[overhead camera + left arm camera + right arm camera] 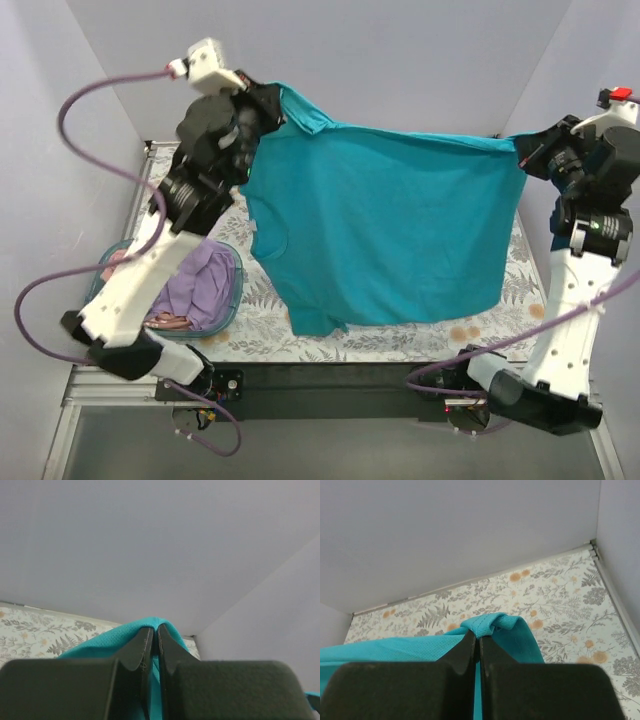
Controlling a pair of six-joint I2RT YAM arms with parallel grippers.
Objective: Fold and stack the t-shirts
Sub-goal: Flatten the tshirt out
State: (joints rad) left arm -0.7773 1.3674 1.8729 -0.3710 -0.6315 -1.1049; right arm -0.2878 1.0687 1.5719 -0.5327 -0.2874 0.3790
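Left to right, all places given relative to the table (pixel 505 322) with its leaf-patterned cover.

**Near left corner of the table:** a basket (pixel 236 282) holds a crumpled lavender shirt (pixel 205 283). A pinkish shirt (pixel 168 321) shows at the basket's near rim. Both are unfolded.

**Above the far left corner of the table:** the left gripper (pixel 156 629) is raised high, its fingers pinched tight on a fold of the teal shirt (pixel 390 230). The left wrist view shows teal cloth bulging over the closed fingertips.

**Above the middle of the table:** the teal shirt hangs as a broad sheet, spread between the two arms. Its top edge runs nearly taut from one grip to the other. A loose corner droops towards the table's near edge. Whether that corner touches the cover cannot be told.

**Above the far right side of the table:** the right gripper (pixel 477 636) is likewise clamped on the teal shirt, a rolled edge of cloth caught between its fingertips.

**Step in hand (judgement):** the first shirt is lifted and spread, ready to be laid flat. No fold is made yet and no stack is begun.

**Next move (judgement):** both arms should descend together towards the table, holding their spacing so that the cloth stays stretched. The hanging edge should meet the cover first and the rest be drawn down flat behind it. If one arm drops ahead of the other, the sheet is likely to bunch.
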